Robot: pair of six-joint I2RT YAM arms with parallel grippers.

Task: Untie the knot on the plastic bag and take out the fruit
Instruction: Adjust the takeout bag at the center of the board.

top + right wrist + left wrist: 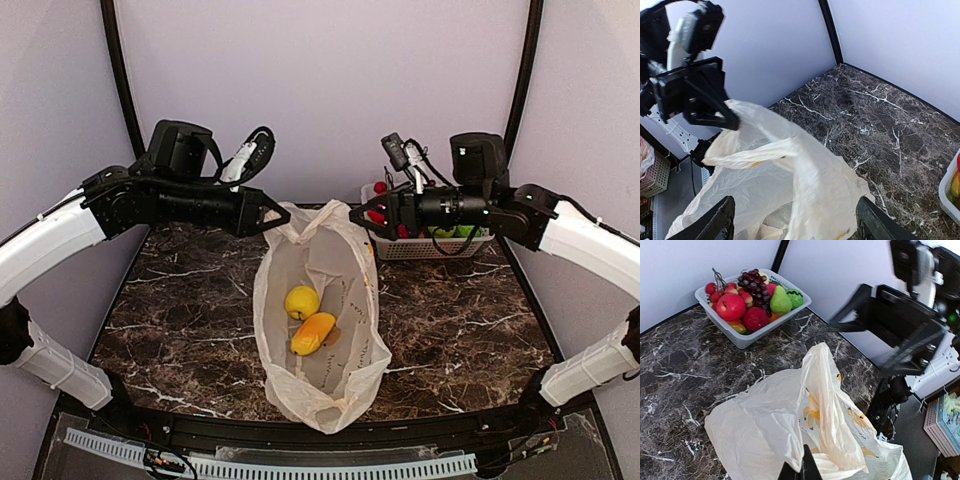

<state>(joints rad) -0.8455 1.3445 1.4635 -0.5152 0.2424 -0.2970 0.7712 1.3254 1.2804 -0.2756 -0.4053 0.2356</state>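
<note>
Found bag (335, 265) lying lengthwise at mid table (180, 320), mouth spread wide and facing up, near end bunched close to the near edge. Counted two pieces inside, on the bag's floor: yellow fruit (302, 301) and, just beside it on the near side, orange fruit (314, 333). Noted both well below the grippers and touched by neither.

Found left gripper (280, 216) at the bag's far left rim, fingers (810, 469) pinched tight on a fold of the plastic. Confirmed the same from the right wrist view: rim drawn up off the table into a raised flap at the point of grip.

Found right gripper (357, 214) facing it across the mouth, at the far right rim, jaws spread wide and gripping nothing. Saw from its own wrist view loose plastic lying below and between the two fingers (720, 222); cannot tell whether either finger touches it.

Located basket (432, 248) at the far right of the table, behind the right gripper and apart from the bag, piled with red, green and dark purple pieces.

Noted yellow-orange print on the bag's wall in the left wrist view; too small to read
</note>
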